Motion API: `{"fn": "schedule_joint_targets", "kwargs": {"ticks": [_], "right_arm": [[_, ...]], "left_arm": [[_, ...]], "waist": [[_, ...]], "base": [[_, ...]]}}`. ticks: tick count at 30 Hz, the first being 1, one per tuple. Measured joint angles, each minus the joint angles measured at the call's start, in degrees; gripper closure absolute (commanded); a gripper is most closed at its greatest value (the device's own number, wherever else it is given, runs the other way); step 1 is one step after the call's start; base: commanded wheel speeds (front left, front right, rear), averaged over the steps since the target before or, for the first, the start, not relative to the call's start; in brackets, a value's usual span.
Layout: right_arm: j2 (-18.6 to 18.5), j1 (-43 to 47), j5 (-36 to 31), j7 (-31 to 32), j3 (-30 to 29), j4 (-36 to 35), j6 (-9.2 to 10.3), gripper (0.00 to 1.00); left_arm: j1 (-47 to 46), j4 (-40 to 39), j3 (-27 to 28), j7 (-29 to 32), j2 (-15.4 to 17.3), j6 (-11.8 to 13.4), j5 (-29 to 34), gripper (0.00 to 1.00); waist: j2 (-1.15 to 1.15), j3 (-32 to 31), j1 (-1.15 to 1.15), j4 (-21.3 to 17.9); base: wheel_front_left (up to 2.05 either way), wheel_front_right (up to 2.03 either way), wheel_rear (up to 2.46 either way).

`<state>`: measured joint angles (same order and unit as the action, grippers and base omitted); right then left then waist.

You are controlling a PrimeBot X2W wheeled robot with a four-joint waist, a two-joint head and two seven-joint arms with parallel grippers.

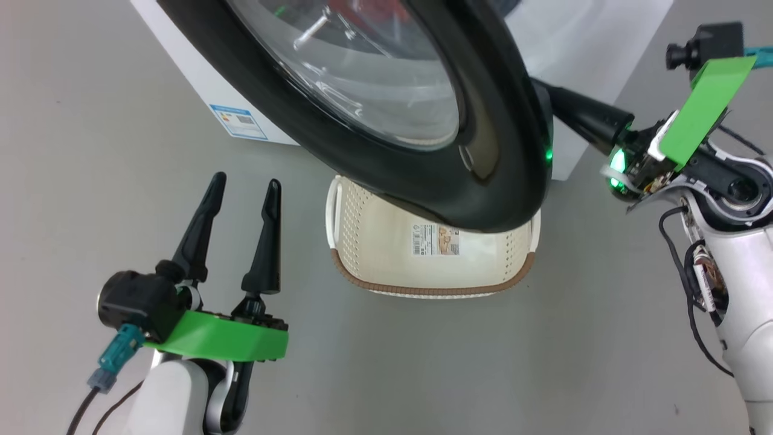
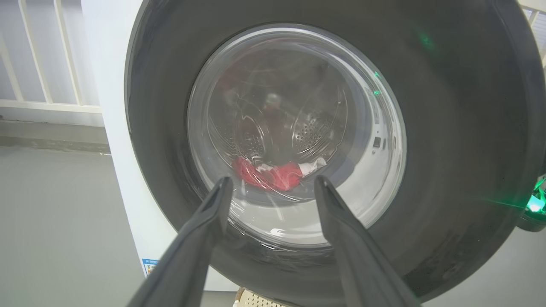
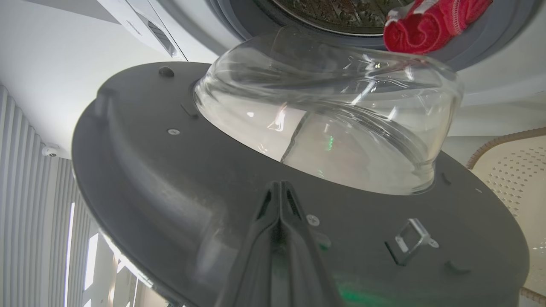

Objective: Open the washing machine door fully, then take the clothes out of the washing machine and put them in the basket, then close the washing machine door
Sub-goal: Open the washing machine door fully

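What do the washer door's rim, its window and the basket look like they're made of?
Door rim: glossy black, likely plastic; it mirrors green light.
Window: clear glass, seemingly; transparent, sharp reflections.
Basket: matte cream plastic, probably; moulded perforations, brown woven-look edge.

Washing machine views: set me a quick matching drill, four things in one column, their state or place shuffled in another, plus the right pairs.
1 left gripper
2 right gripper
3 clothes
4 basket

A shut, pointing at the door's inner face
B on the floor, partly under the door's rim
C open, holding nothing
D red, at the drum's opening

Pairs: 1-C, 2-A, 3-D, 4-B
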<state>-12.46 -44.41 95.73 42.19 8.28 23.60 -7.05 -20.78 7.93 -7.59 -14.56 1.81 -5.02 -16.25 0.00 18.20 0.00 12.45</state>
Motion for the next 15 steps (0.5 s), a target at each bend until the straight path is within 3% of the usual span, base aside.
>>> {"fn": "schedule_joint_targets", "kwargs": {"ticks": [15], "right_arm": [[2.54, 5.82, -1.6, 1.94, 2.9, 0.16, 0.0, 1.0]], "left_arm": [[2.45, 1.31, -0.65, 0.0, 0.02, 0.54, -0.23, 0.0]], "waist": [[0.0, -6.08, 0.0, 3.73]], "base": [[0.0, 0.0, 0.0]]}}
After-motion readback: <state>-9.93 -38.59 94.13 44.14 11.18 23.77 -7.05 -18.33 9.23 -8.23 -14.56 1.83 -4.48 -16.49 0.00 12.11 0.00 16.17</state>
